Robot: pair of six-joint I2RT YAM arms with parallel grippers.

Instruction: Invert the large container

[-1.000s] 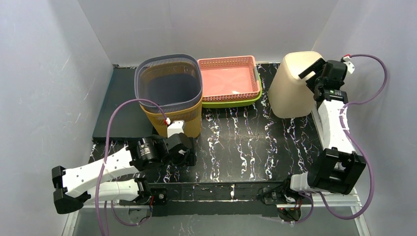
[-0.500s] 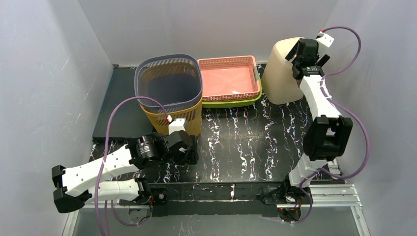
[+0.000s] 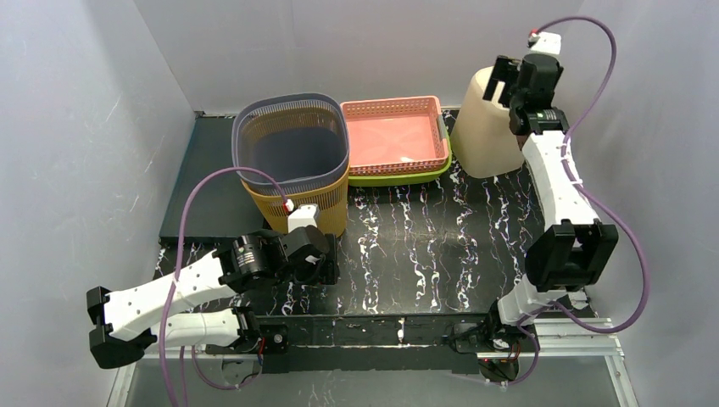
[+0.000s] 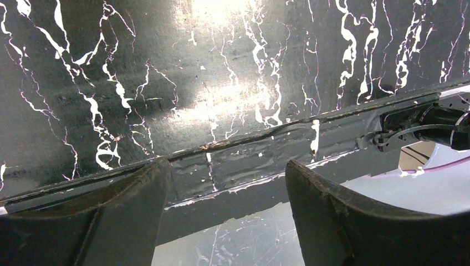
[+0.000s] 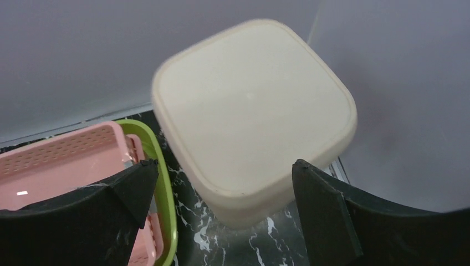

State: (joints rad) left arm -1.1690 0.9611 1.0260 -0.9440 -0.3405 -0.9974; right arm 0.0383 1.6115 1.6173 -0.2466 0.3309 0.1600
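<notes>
right hand has lifted clear, wide and empty; container stands inverted on desk; task seemingly done.

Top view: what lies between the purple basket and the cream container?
A pink tray nested in a green tray, beside the cream container; the top view shows it.

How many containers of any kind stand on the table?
5: purple basket nested in orange basket, left; pink tray inside green tray, centre; cream container, right. Nesting may hide more.
</notes>
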